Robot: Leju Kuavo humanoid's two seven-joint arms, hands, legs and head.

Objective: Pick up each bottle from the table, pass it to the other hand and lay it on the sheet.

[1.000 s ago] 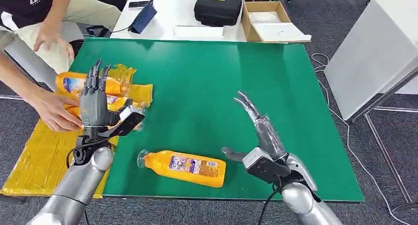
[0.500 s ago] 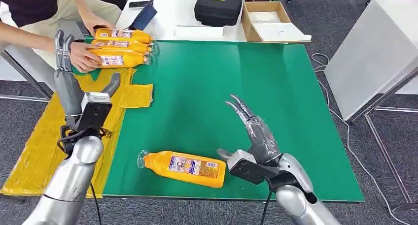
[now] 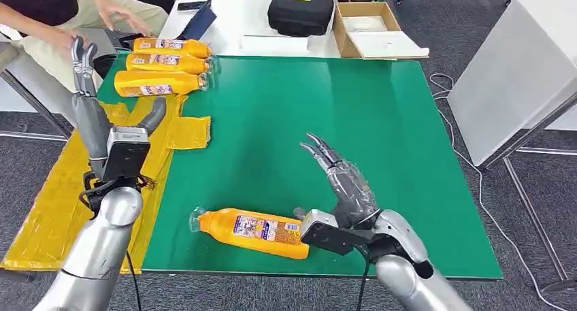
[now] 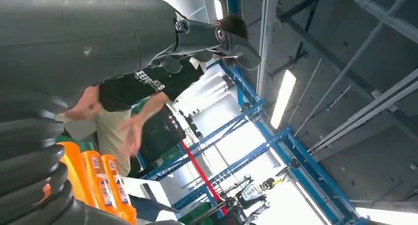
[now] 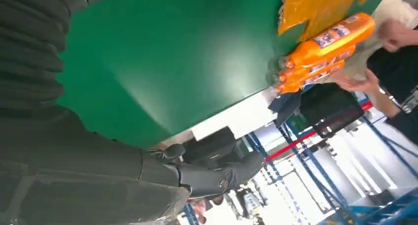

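On the green bench (image 3: 306, 113), with the crinkled yellow sheet (image 3: 54, 209) draped over its left edge, an orange bottle (image 3: 255, 231) lies on its side near the front edge, just beside the empty, spread-fingered right hand (image 3: 340, 188). It looks like rigid, smooth plastic, full and fairly heavy, likely to roll, so a wrap around the labelled middle seems safest. The left hand (image 3: 102, 120) is raised, fingers apart, holding nothing.

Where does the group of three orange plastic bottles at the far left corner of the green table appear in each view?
Head view: three orange plastic bottles lie upper left.
Left wrist view: they lie bottom left.
Right wrist view: they lie upper right.
Shared landmark: a person's hand beside them.
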